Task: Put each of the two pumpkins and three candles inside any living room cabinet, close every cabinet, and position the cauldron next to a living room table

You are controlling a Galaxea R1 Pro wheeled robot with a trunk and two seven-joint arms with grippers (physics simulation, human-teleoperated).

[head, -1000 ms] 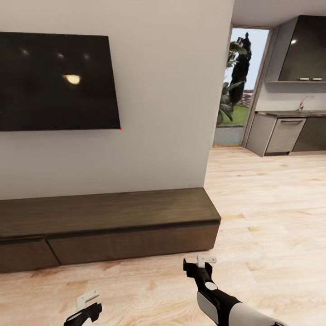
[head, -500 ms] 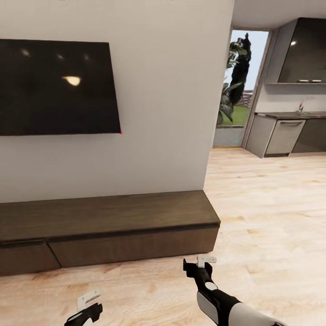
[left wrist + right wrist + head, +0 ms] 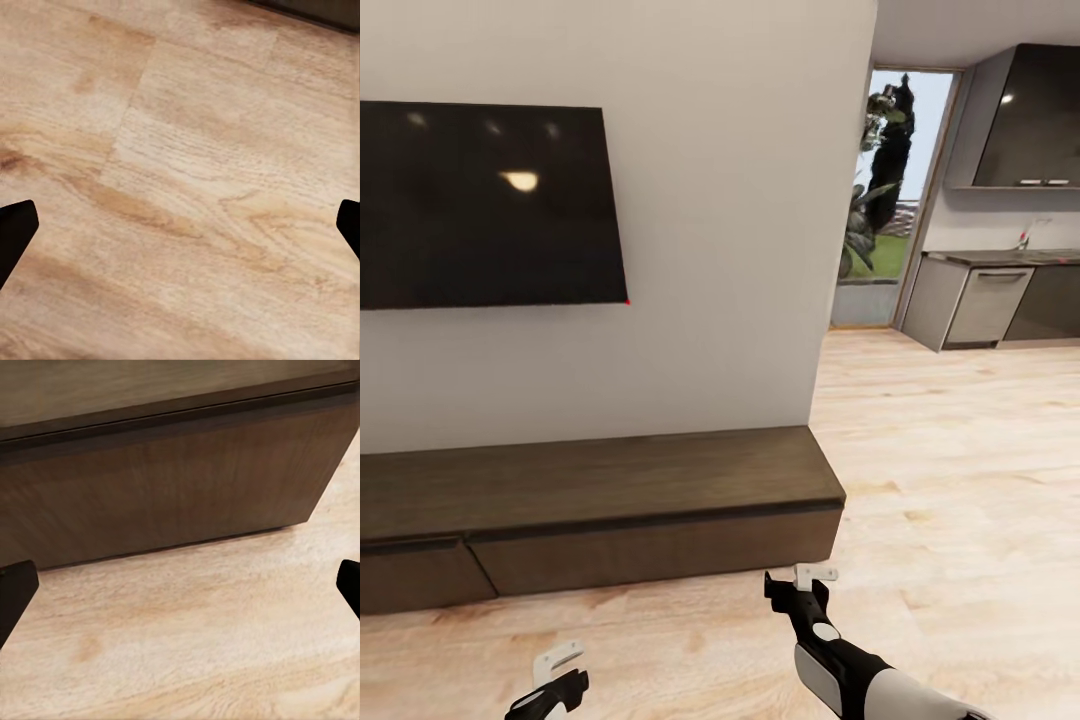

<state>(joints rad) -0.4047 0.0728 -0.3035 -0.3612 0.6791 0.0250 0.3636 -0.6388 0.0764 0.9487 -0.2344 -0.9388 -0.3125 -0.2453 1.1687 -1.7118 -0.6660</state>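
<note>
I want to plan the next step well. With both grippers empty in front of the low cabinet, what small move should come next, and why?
Probably bring the right gripper forward to the cabinet drawer front. Both grippers are open and hold nothing, every drawer front looks shut, and no pumpkin or candle is in view. The left gripper hangs over bare wooden floor.

One cabinet (image 3: pixel 600 510) along wall, ahead of both sets of fingertips; two drawer fronts countable on it, both flush.
One television (image 3: pixel 485 205) on wall above cabinet.
Two grippers: left gripper (image 3: pixel 555 675), right gripper (image 3: pixel 800 585), each with two fingers spread wide, nothing between.
One doorway (image 3: pixel 885 195) beyond right fingers, one plant (image 3: pixel 870 200) in it.
One run of grey kitchen units (image 3: pixel 990 300), farther right of right fingers.
</note>
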